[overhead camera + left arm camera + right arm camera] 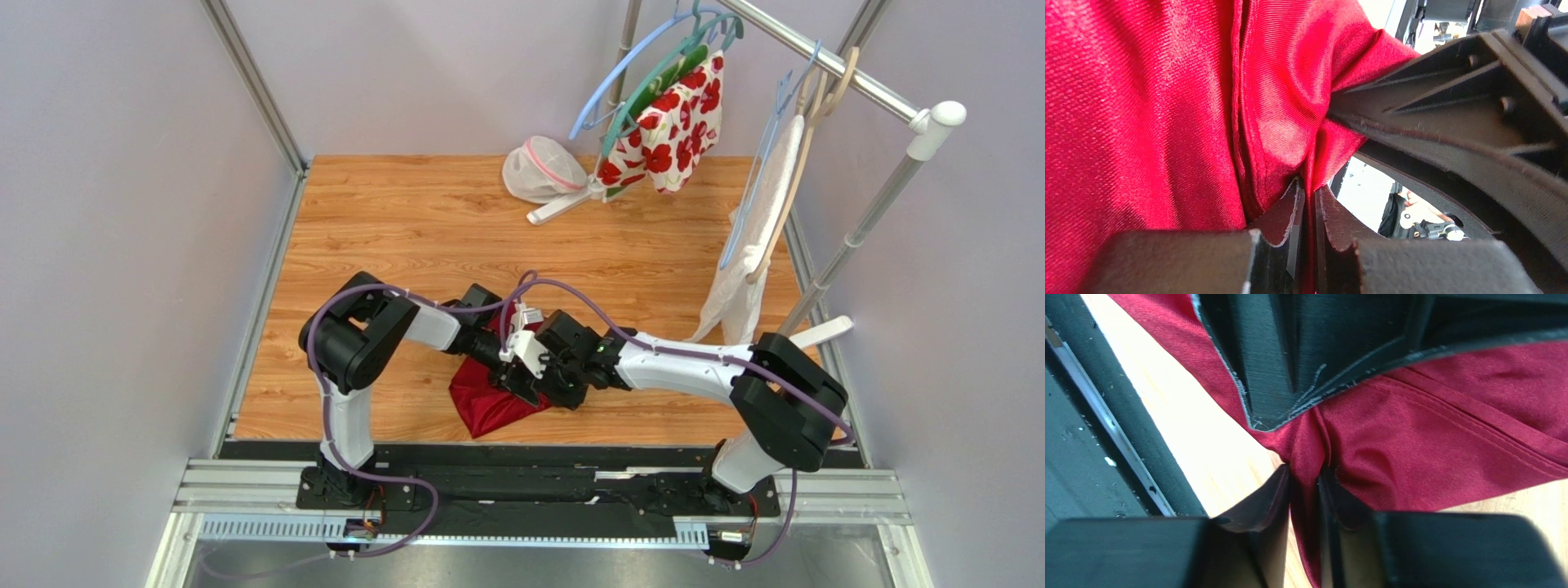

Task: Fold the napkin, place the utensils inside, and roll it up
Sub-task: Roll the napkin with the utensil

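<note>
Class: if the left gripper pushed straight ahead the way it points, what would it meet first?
The napkin the left gripper is pinching; just beyond that fold, probably the right gripper, holding the same bunch, though depth is unclear.

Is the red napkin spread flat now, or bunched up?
Bunched up. The napkin is gathered in creases, pinched by both the left claw and the right claw, not lying flat.

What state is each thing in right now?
left pincer: shut on napkin
right pincer: shut on napkin
napkin: bunched, pinched by both pincers
floral cloth: hanging from rack
white towel: hanging from rack
bag: lying on table, far side
</note>
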Tool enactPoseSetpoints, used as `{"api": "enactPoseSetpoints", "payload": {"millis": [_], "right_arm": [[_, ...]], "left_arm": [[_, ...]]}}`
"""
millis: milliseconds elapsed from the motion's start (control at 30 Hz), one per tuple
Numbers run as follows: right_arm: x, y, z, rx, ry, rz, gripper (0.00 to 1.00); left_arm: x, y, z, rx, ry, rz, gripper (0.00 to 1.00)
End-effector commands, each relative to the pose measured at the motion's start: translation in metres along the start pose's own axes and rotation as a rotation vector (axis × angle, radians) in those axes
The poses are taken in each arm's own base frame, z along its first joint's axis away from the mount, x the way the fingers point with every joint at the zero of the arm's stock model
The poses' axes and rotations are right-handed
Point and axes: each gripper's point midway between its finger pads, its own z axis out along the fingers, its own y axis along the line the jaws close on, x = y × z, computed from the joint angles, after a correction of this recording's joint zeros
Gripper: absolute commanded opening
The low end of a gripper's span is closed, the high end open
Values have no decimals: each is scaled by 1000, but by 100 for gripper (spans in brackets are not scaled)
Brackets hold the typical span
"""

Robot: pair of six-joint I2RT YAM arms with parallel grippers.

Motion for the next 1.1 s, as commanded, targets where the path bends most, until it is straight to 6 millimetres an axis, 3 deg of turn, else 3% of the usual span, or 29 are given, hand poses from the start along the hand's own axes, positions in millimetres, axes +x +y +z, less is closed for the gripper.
{"api": "enactPoseSetpoints", "payload": {"millis": [0, 33, 67, 133, 167, 333, 667, 833, 967, 1067], "right_arm": [[-2, -5, 0, -4, 29, -15, 14], [-2, -3, -1, -14, 36, -19, 10], [0, -3, 0, -20, 45, -17, 1], [-1, -2, -1, -37, 53, -14, 0], [1, -1, -2, -44, 62, -13, 0], [5, 0, -1, -74, 101, 12, 0], [3, 0, -3, -107, 139, 90, 0], [-3, 4, -3, -149, 144, 139, 0], [-9, 5, -4, -198, 125, 187, 0], [-14, 7, -4, -233, 114, 226, 0]], "left_arm": [[12, 26, -3, -133, -6, -15, 4], [10, 25, -4, -133, -13, -11, 6], [8, 23, -5, -135, -23, -4, 14], [2, 22, -9, -146, -43, -8, 26], [-2, 21, -12, -154, -58, -4, 39], [-21, 26, -31, -219, -139, -32, 59], [-70, 33, -86, -388, -304, -65, 61], [-104, 38, -131, -551, -447, -74, 61], [-114, 51, -176, -691, -572, -172, 61], [-105, 62, -205, -784, -668, -228, 61]]}}
